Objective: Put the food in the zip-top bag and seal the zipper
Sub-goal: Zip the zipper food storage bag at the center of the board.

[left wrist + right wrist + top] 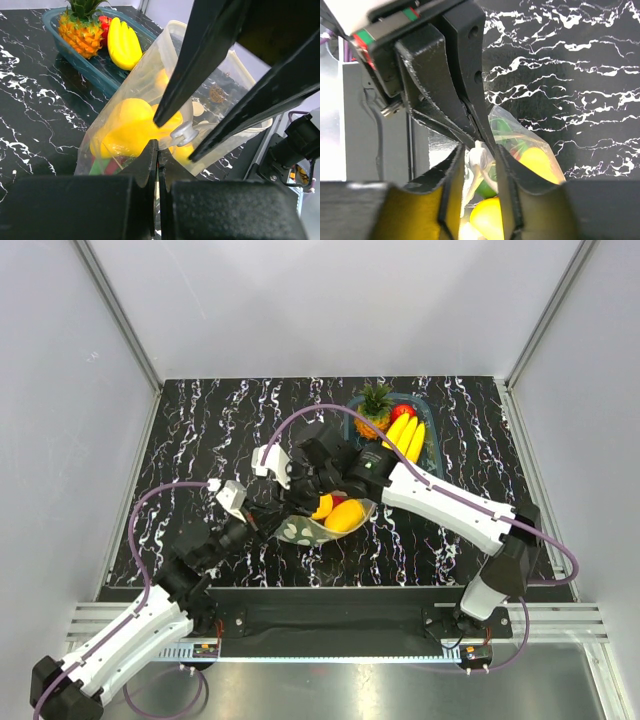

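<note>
The zip-top bag (pixel 306 531) is held up off the table between both grippers, with a yellow fruit (pixel 346 516) and the red-green dragon fruit (pixel 106 165) inside. In the left wrist view a large yellow fruit (pixel 130 125) fills the bag (pixel 150 75). My left gripper (pixel 158 150) is shut on the bag's mouth edge at the end of the zipper. My right gripper (pixel 480 160) is closing its fingers around the white zipper slider (pixel 480 154), right beside the left gripper's tips (pixel 481 138). The slider (pixel 185 134) sits between the right fingertips.
A dark teal basket (pixel 433 432) stands at the back right with a pineapple (pixel 376 406), bananas (pixel 405 436) and a red fruit (pixel 402 411). The black marbled table (pixel 200 440) spreads to the left. Both arms cross over the table's middle.
</note>
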Controlling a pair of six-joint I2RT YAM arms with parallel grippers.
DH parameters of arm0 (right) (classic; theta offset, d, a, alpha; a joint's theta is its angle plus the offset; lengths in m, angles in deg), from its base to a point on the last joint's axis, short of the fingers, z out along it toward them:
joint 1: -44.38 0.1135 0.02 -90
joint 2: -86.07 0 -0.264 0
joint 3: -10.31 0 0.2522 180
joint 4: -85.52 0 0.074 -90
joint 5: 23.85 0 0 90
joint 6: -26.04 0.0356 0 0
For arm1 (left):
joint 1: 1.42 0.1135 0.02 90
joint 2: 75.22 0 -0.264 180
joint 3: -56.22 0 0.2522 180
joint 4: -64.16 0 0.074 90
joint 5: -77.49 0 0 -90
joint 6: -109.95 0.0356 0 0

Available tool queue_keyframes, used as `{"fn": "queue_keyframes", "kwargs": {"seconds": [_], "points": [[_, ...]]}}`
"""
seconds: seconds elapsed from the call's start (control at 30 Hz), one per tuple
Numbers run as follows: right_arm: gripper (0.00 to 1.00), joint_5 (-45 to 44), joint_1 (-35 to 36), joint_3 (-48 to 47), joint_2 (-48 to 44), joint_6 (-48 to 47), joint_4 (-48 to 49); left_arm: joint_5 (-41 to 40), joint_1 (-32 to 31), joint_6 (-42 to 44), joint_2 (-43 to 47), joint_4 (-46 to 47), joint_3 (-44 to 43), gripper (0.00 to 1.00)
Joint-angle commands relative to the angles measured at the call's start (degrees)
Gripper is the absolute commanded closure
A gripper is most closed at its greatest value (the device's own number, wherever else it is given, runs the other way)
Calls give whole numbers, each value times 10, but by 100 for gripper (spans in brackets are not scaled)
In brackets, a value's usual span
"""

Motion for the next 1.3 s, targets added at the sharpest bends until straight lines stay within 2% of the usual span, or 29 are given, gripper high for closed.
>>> {"fn": "queue_keyframes", "kwargs": {"seconds": [0.0,0.13,0.33,0.4,0.43,1.1,1.27], "points": [[65,-31,11,-33,7,-14,-2,28,10,-18,1,57,-20,100],[81,-35,13,-37,11,-11,-4,31,20,-24,9,51,-19,100],[86,-41,14,-36,6,-9,-1,27,34,-36,15,43,-15,100],[97,-43,14,-37,7,-11,-5,25,41,-40,19,40,-12,100],[100,-44,13,-37,8,-8,-7,24,44,-44,20,38,-11,100],[100,-104,14,21,-23,-11,4,18,146,-97,53,8,22,100],[100,-115,12,64,-49,3,21,-12,167,-105,68,-13,22,100]]}}
